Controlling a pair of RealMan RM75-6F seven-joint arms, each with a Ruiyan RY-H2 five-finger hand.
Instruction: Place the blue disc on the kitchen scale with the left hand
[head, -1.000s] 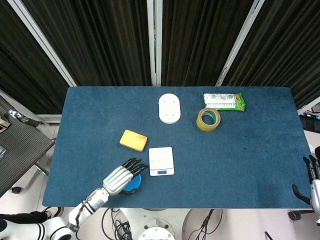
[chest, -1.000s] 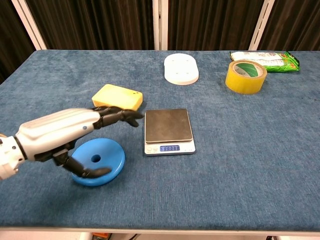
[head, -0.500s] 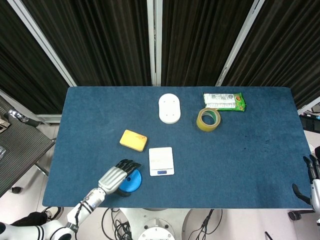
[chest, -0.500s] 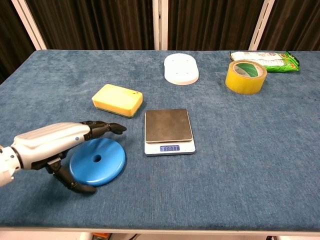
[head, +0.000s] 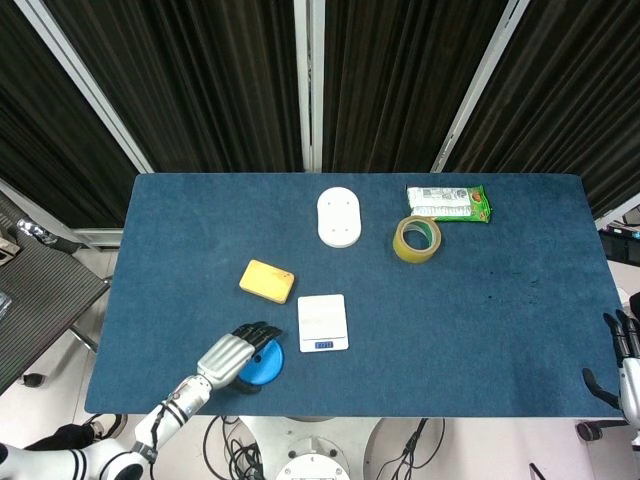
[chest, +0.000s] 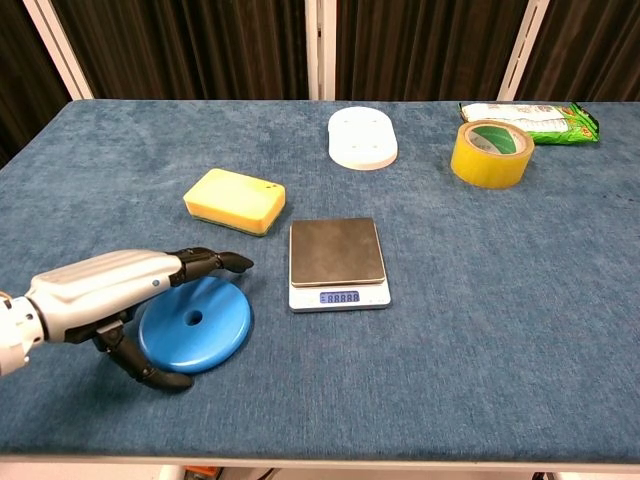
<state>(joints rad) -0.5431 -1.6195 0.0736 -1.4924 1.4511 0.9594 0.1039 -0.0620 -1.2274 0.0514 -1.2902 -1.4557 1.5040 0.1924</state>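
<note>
Left hand, lower left of the chest view: fingers apart, holding nothing. The long fingers reach out over the far-left rim of the blue disc; the thumb hangs low at the near-left edge, just beside the rim. Whether any fingertip touches the disc cannot be told from either view.

Key relation: the disc lies flat on the blue table, immediately to the frame-right of the hand, partly under the fingers. The kitchen scale sits just beyond it, further to the frame-right and slightly up, with a narrow strip of cloth between disc and scale. The disc is round, so no long axis; its thin rim is the only purchase. Judgement: the hand must close across the rim, lift, then carry a short way toward the frame-right.

Right hand: lower right edge of the head view, off the table and well apart from everything; open and holding nothing. The left hand is far nearer.

Versus one second ago: the hand then sat further over the disc, thumb hovering above its top face. It has since drawn back toward the lower left and the thumb is no longer over the top. Little differs from half a second ago. Disc and scale have not moved.

Outward: yellow sponge above the disc.
</note>
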